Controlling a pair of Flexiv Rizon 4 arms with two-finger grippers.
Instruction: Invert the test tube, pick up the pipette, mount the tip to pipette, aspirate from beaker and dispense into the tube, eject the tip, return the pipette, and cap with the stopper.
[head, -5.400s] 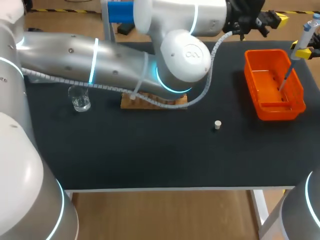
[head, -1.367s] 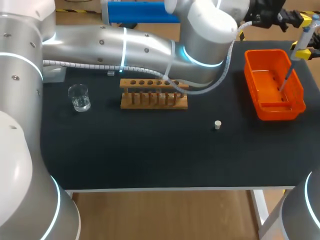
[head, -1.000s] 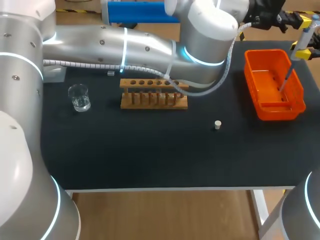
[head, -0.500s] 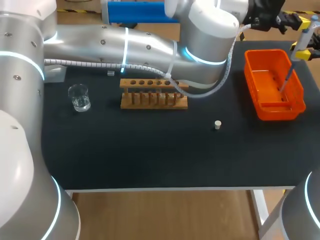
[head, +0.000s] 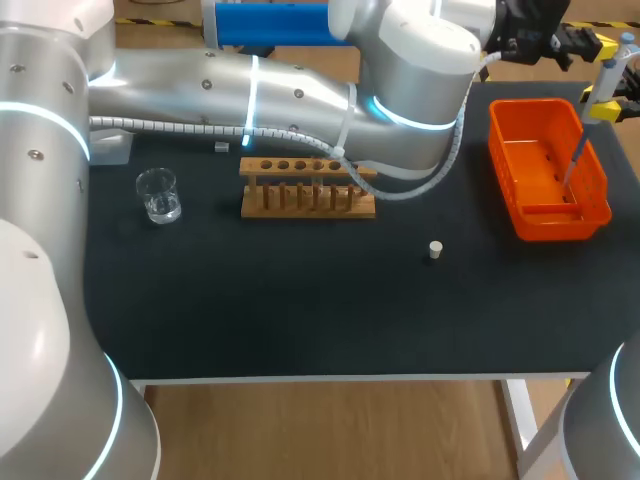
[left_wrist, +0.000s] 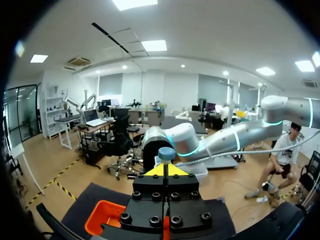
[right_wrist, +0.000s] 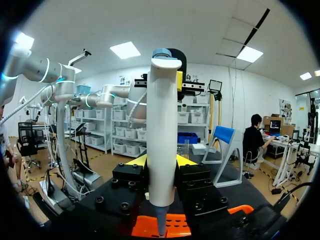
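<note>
My right gripper (head: 604, 104) is shut on the white pipette (head: 612, 72), which hangs upright over the orange bin (head: 520, 215). Its thin tip (head: 573, 162) points down into the bin. In the right wrist view the pipette (right_wrist: 161, 125) fills the gap in the right gripper (right_wrist: 161, 161). My left arm reaches across the table; its gripper (head: 588, 42) is shut and empty beside the pipette's top. From the left wrist, the blue knob (left_wrist: 166, 153) lies just ahead of the left gripper (left_wrist: 165, 171). The white stopper (head: 435, 249) stands on the mat. The glass beaker (head: 158, 195) is at the left.
The wooden tube rack (head: 308, 190) stands mid-table, partly under my left arm's elbow (head: 410, 70). The orange bin (left_wrist: 102, 222) shows below the left gripper. The black mat (head: 300, 300) in front of the rack holds only the stopper.
My left arm has swung away from above the rack to the far right corner, uncovering the rack. Over the last second its gripper and the pipette's top have barely moved.
</note>
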